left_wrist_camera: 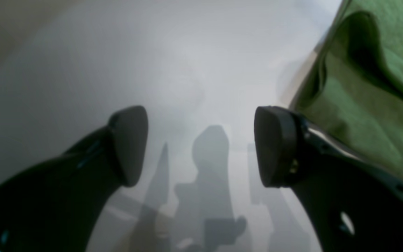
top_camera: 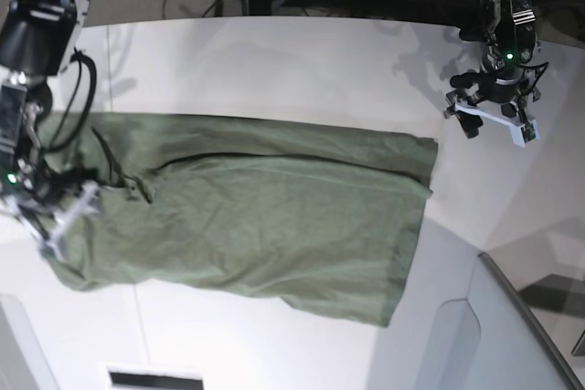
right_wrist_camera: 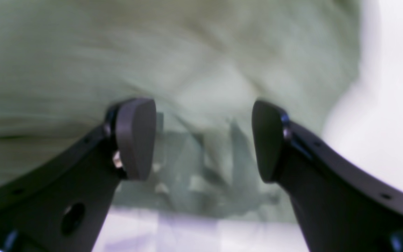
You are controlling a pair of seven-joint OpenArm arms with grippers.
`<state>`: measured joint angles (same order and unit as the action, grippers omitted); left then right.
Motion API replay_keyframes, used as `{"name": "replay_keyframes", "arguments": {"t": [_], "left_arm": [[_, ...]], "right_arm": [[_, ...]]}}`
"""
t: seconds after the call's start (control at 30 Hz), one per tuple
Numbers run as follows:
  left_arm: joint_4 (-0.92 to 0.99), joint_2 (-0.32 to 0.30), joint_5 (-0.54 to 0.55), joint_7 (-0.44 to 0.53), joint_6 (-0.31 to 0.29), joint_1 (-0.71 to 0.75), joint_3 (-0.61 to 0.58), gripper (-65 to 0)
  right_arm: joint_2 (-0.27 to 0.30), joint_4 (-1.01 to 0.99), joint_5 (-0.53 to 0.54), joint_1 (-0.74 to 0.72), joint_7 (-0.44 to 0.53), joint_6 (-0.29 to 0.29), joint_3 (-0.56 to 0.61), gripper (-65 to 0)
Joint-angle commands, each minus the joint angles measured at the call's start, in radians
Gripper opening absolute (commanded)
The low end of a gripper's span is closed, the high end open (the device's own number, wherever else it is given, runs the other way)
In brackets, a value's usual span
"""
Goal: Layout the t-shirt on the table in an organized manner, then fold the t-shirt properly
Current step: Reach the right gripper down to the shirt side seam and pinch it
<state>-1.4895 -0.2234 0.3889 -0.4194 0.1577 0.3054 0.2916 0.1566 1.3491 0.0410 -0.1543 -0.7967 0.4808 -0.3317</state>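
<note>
The t-shirt (top_camera: 247, 216) is spread out flat across the white surface (top_camera: 274, 61), its long axis running across the base view, with wrinkles over the body and a dark fold line near its upper edge.

Over on the left side of the base view, the right gripper (top_camera: 57, 212) sits right at the shirt's end, over the bunched cloth there. From its own wrist camera, the right fingers (right_wrist_camera: 136, 138) stand wide apart, nothing pinched between them. Pale green fabric fills the picture beyond and between the two pads, with their shadows falling on it. A strip of bare white surface shows below the cloth edge and off to the right. The picture is blurred, so whether the pads touch the cloth cannot be told.

On the other side, the left gripper (top_camera: 494, 116) hangs over bare surface, apart from the shirt's near corner (top_camera: 430, 143). In the left wrist view the left fingers (left_wrist_camera: 129, 145) are spread wide too, and hold nothing. Only white surface and their own shadows lie between the pads. The green t-shirt (left_wrist_camera: 373, 87) shows in the upper right of that view, a deep crease in it, lying behind and beside the right-hand pad (left_wrist_camera: 273, 147) rather than between the two.
</note>
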Motion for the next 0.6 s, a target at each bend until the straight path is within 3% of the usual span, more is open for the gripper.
{"name": "replay_keyframes", "arguments": {"t": [0.0, 0.17, 0.57], "left_arm": [[-0.015, -0.012, -0.006, 0.020, 0.003, -0.002, 0.004, -20.9], [-0.020, -0.011, -0.006, 0.020, 0.003, -0.004, 0.004, -20.9], [-0.015, -0.011, -0.008, 0.020, 0.003, -0.001, 0.008, -20.9]], "right_arm": [[-0.007, 0.043, 0.024, 0.003, 0.010, 0.003, -0.033, -24.0], [-0.018, 0.039, 0.026, 0.086, 0.021, -0.001, -0.070, -23.9], [-0.019, -0.032, 0.027, 0.095, 0.023, -0.003, -0.071, -25.1]]}}
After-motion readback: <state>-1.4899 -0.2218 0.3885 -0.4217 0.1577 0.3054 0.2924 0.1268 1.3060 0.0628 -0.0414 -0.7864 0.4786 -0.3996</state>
